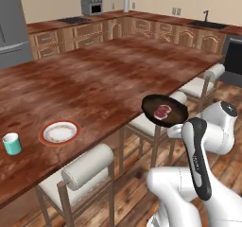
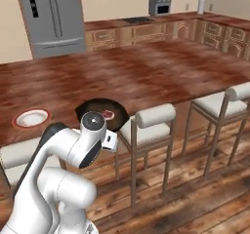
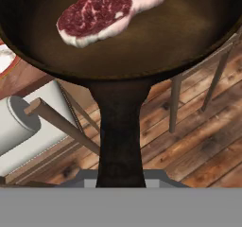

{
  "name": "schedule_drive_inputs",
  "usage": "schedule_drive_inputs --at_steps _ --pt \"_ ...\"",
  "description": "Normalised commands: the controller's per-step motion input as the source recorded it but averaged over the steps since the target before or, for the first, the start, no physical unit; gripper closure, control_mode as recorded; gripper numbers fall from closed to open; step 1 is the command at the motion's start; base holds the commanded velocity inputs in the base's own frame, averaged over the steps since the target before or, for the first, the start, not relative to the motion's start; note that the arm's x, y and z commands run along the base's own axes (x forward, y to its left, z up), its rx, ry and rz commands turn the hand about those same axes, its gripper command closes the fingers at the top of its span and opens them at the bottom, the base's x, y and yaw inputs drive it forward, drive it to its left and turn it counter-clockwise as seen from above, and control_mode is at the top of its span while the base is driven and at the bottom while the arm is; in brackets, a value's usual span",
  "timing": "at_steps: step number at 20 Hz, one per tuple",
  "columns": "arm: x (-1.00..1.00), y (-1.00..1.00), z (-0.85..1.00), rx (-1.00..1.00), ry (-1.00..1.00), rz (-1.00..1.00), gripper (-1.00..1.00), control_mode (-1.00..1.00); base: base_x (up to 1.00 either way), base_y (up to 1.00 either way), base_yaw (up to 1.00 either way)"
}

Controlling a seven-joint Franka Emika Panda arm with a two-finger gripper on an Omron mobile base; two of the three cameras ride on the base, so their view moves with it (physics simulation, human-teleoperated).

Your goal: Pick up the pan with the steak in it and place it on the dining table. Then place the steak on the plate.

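Note:
The black pan [image 1: 174,109] hangs in the air at the near edge of the dining table [image 1: 94,79], above the stools. On its base lies the reddish steak [image 1: 162,111]. My gripper [image 3: 121,179] is shut on the pan's dark handle [image 3: 120,126], which runs straight down to the hand in the hand view, below the pan [image 3: 189,37] and steak [image 3: 108,11]. The white, red-rimmed plate [image 1: 59,132] sits on the table to the left of the pan. From the right base view the pan [image 2: 105,105], steak [image 2: 108,114] and plate [image 2: 31,118] sit just past my arm.
A teal cup [image 1: 12,144] stands left of the plate near the table's front edge. Cushioned stools [image 1: 87,169] [image 2: 146,123] line the near side of the table, directly under the pan. Kitchen counters and a grey fridge [image 2: 53,16] lie beyond the table.

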Motion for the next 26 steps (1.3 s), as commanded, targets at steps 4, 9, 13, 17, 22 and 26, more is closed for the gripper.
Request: schedule_drive_inputs --at_steps 4,9,13,17,22,26 --pt "0.0 0.0 0.0 0.0 0.0 0.0 1.0 1.0 -0.09 0.0 0.49" --pt "0.0 0.0 0.0 0.0 0.0 0.0 1.0 1.0 -0.16 0.0 0.47" --pt "0.0 0.0 0.0 0.0 0.0 0.0 1.0 1.0 -0.27 0.0 0.43" --pt "0.0 0.0 0.0 0.0 0.0 0.0 1.0 1.0 -0.24 0.0 0.4" --pt "0.0 0.0 0.0 0.0 0.0 0.0 1.0 1.0 -0.21 0.09 0.26" --pt "0.0 0.0 0.0 0.0 0.0 0.0 1.0 1.0 0.01 -0.12 0.02"
